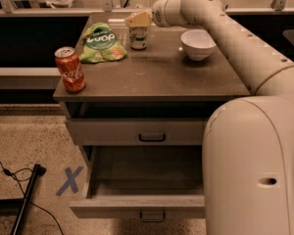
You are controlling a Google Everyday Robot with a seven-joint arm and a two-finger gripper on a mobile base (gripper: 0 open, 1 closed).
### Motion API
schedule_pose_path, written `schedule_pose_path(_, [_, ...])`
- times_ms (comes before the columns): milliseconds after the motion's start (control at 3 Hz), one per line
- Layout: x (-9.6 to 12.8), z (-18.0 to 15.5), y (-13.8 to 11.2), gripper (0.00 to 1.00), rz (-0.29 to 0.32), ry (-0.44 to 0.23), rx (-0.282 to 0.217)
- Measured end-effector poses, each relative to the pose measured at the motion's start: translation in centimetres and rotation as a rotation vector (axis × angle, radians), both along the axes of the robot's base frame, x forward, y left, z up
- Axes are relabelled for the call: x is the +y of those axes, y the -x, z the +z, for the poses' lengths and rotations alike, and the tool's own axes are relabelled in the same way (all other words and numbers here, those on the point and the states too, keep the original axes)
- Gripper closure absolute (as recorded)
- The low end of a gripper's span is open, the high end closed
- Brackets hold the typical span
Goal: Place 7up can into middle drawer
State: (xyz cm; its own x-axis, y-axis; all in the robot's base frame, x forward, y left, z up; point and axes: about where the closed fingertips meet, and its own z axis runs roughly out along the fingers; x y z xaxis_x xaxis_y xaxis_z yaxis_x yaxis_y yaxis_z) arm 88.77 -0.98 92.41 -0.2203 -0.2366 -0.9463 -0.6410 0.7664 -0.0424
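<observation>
The 7up can [138, 38], small and pale with a green band, stands upright at the back of the cabinet top. My gripper [138, 20] is directly above it, right at its top, at the end of the arm that reaches in from the right. The middle drawer [137, 207] is pulled out below the cabinet top. Its inside is bare, and its small dark handle is on the front. The large white arm body hides the drawer's right end.
A red Coca-Cola can [70, 70] stands at the front left of the cabinet top [161, 77]. A green chip bag [102, 43] lies left of the 7up can and a white bowl [198, 44] to its right. The upper handled drawer front [152, 131] is shut. A dark pole and cable lie on the floor at the left.
</observation>
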Motion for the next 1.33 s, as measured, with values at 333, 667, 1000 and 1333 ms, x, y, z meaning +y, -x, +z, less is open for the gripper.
schedule_pose_path(333, [1.1,-0.7,0.0,0.18,0.038,0.022,0.020])
schedule_pose_path(667, [2.0,-1.4,-0.1,0.19,0.061,0.041,0.039])
schedule_pose_path(1000, [2.3,-1.8,0.0,0.37,0.076,0.029,0.052])
schedule_pose_path(1333, [2.1,-0.7,0.5,0.61,0.101,-0.013,0.019])
